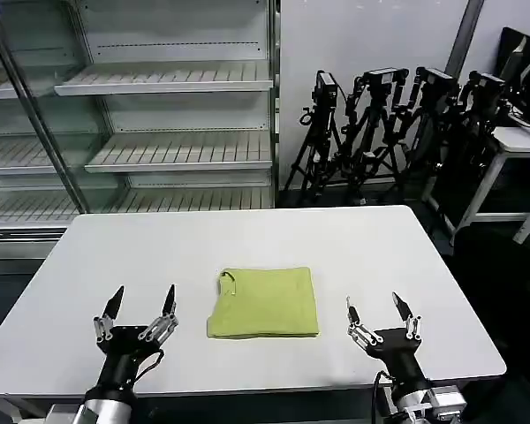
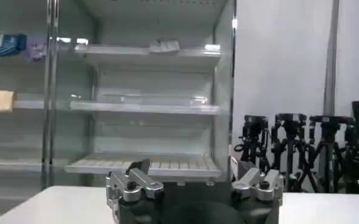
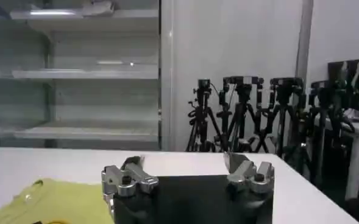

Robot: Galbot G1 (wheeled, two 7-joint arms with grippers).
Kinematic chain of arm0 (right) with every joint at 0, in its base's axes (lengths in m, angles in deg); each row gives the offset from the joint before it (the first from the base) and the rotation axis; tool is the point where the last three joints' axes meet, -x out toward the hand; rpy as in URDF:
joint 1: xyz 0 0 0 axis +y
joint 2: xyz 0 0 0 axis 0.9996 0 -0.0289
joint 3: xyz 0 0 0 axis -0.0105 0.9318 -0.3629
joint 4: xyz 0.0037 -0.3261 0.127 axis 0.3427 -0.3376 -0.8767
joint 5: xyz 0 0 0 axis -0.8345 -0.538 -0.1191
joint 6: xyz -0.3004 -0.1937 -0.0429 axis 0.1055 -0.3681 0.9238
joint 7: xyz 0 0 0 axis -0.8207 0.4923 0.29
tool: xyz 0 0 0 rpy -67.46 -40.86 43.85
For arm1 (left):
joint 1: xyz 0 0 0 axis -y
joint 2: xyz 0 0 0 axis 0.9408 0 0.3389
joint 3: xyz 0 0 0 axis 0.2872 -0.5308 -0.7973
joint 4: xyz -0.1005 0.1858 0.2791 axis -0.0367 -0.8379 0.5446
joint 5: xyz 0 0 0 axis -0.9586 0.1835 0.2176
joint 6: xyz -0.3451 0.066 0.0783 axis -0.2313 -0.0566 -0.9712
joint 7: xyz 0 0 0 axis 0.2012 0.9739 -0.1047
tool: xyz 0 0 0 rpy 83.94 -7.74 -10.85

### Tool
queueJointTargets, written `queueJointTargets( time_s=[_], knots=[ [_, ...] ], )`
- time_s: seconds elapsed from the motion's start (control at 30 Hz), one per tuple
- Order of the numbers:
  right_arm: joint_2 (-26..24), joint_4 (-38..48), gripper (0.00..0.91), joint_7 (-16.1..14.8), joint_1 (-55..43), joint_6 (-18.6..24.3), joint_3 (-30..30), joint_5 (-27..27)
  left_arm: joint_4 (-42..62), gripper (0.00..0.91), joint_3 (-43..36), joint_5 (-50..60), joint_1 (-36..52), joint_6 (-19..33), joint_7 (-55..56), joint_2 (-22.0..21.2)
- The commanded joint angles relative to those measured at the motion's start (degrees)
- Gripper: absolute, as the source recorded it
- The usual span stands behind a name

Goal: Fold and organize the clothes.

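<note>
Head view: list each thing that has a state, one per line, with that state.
T-shirt: folded into a compact square, lying flat on the white table, plain side up.
Left tool: open, empty, at the table's near edge left of the T-shirt, not touching it.
Right tool: open, empty, at the near edge right of the T-shirt, apart from it.

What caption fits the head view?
Folded T-shirt lies on the table between open left gripper and right gripper.
</note>
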Motion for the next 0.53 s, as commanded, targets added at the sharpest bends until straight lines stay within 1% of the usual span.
queueJointTargets(
  time_s=[0.03,0.2,0.3,0.37,0.47,0.53],
  knots=[
    [-0.83,-1.68,0.907,0.17,0.58,0.67,0.89,-1.02,-3.62,0.907,1.91,2.09,-5.82,0.52,-1.39,-1.7],
    [-1.14,-2.51,0.907,0.64,0.99,0.33,0.45,-1.07,-3.97,0.907,2.32,0.78,-5.43,-0.17,-2.05,-1.43],
    [-0.77,-2.63,0.907,1.43,0.84,-0.61,0.32,-1.21,-4.04,0.907,2.14,0.37,-5.4,-1.07,-2.4,-1.42],
    [-0.44,-2.74,0.907,0.46,0.85,-0.93,0.32,-0.15,-4.11,0.907,2.07,0.36,-5.37,-1.69,-2.53,-1.37],
    [0.21,-2.88,0.907,0.22,0.9,-1.7,0.07,0.2,-4.2,0.907,2.06,0.06,-5.18,-2.27,-2.52,-1.29],
    [0.51,-3.19,0.907,0.43,1.07,-3.1,-0.24,-0.29,-4.09,0.907,2.06,-0.36,-4.84,-2.67,-2.39,-1.24]
  ],
)
